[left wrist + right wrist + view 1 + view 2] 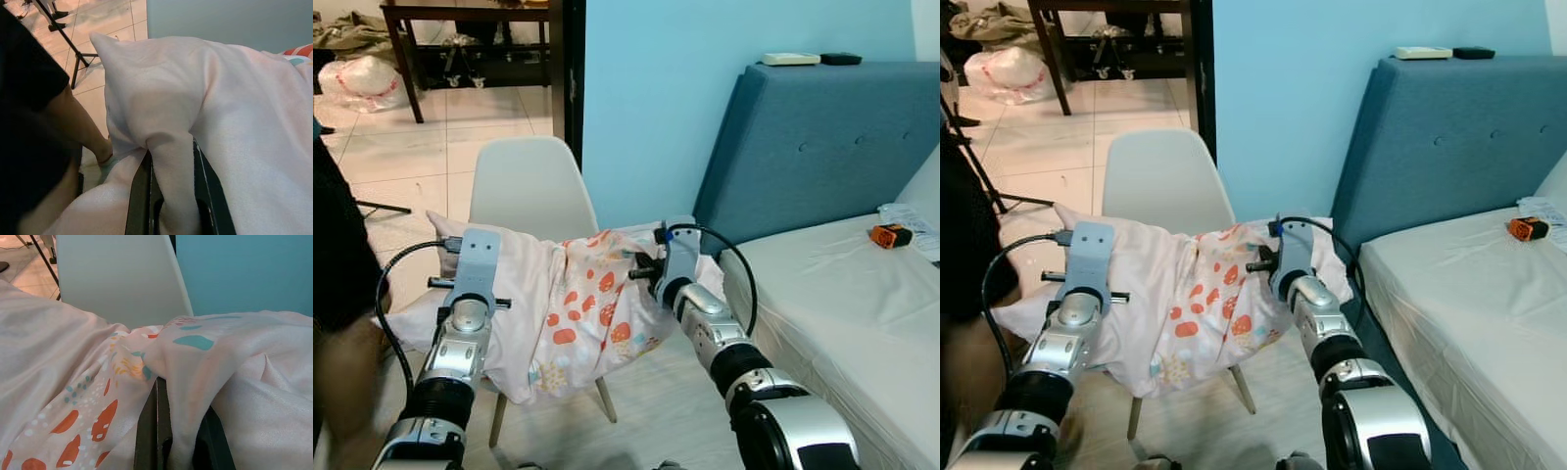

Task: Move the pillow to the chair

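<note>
Left end effector (168,196) and right end effector (171,431) each pinch the pillow (578,304) over the chair (530,186).

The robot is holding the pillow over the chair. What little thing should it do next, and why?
Probably lower it a little and let go. The pillow already hangs over the seat of the white chair, with the left gripper and right gripper each pinching a fold of its cover, so opening both sets of fingers should leave it resting there.
</note>
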